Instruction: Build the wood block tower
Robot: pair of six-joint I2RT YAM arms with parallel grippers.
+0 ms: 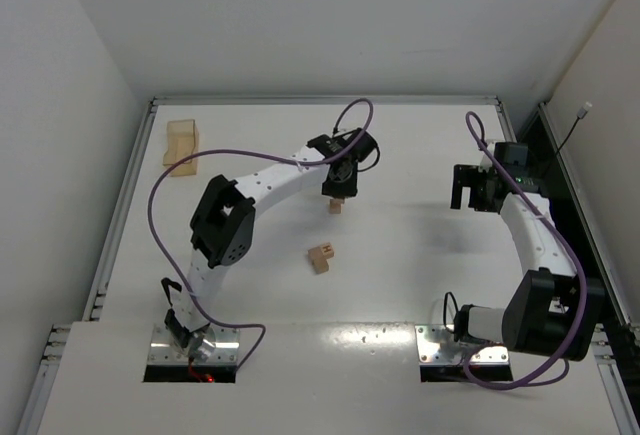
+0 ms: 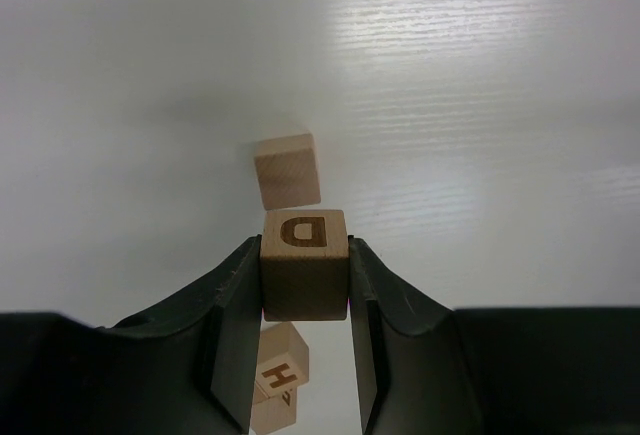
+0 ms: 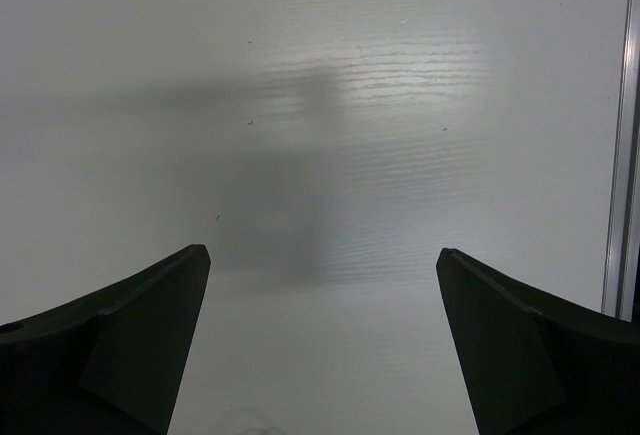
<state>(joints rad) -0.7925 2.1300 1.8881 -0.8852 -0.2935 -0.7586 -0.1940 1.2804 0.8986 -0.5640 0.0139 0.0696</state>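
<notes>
Position of parts, near to far. Closest to the near edge of the surface [image 1: 420, 285], roughly at its middle, sits a group of three blocks. One block shows an "H" in the left wrist view. The three touch, but whether one rests on the others cannot be told.

Just beyond them hangs the left claw [image 1: 339, 183]. Its fingers [image 2: 235, 325] stand narrow and are clamped on the held block [image 2: 305, 277], a tan cube with a "D" on its upper face. The pads bear on two opposite side faces, and the cube sits square between them. It appears to be lifted off the surface.

Just past the held cube a plain block [image 2: 288, 170] lies alone on the surface, slightly turned. No tower of any height is visible, so the build is judged to be at an early stage.

Handling: each cube is likely light, rigid and smooth-faced. Grip across two flat opposite faces near their middle, since a hold on corners or edges may let the cube twist. A stack one cube wide will probably tip under a sideways push, so lower the cube straight down and release it without dragging.

Toward the right edge, the right claw [image 1: 466, 188] is spread wide and holds nothing, with bare surface beneath it.

At the far left corner lies a larger tan wooden piece [image 1: 182, 143], well apart from the cubes.
</notes>
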